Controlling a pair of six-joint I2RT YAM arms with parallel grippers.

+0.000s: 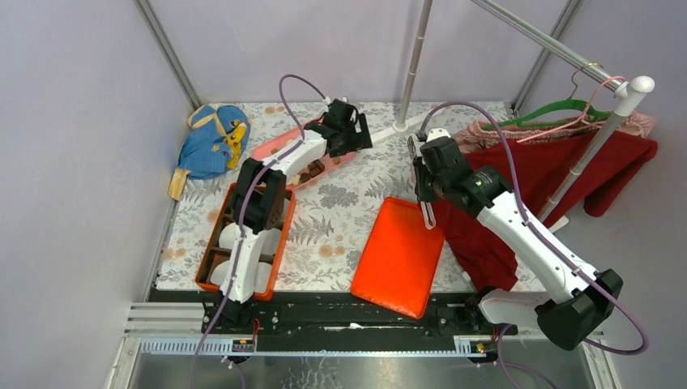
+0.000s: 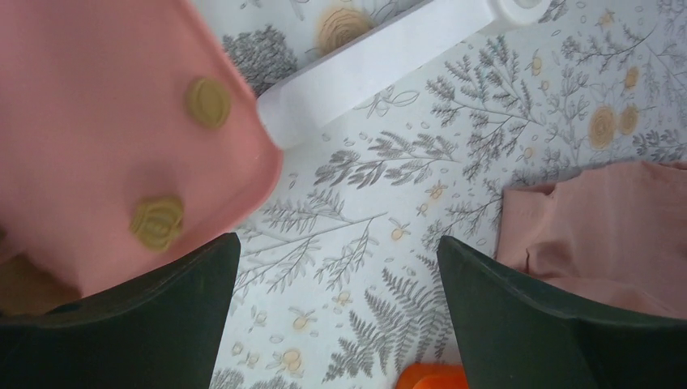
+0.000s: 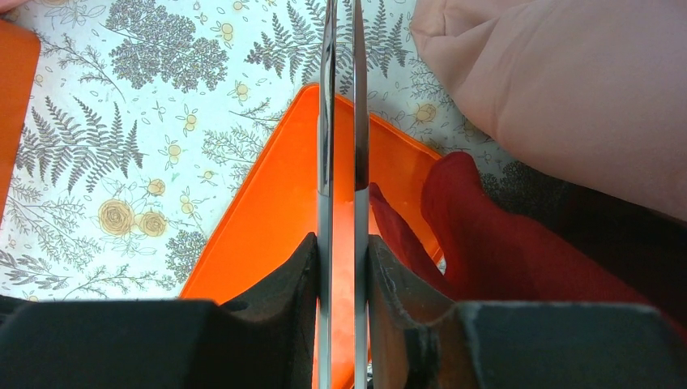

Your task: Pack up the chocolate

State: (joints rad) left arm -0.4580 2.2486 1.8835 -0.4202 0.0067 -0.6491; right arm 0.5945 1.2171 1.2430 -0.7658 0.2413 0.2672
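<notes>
A blue garment (image 1: 212, 142) lies far left on the bench (image 1: 340, 219). Next to it is an orange box (image 1: 215, 231). The chocolate (image 2: 156, 223) sits on a pink tray (image 2: 81, 121). The left fingers (image 2: 162, 324) are wide apart at the tray's corner. An orange lid (image 1: 401, 255) lies in the middle. The right fingers (image 3: 275, 284) squeeze metal tongs (image 3: 326, 162) above the lid.

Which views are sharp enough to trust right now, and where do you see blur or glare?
Top external: evenly lit and sharp, with no harsh shadows. Left wrist: the pink tray and its chocolate are close and blurred, while the tablecloth is crisp. Right wrist: the tongs glint with reflections, and the orange lid behind is sharp.
</notes>
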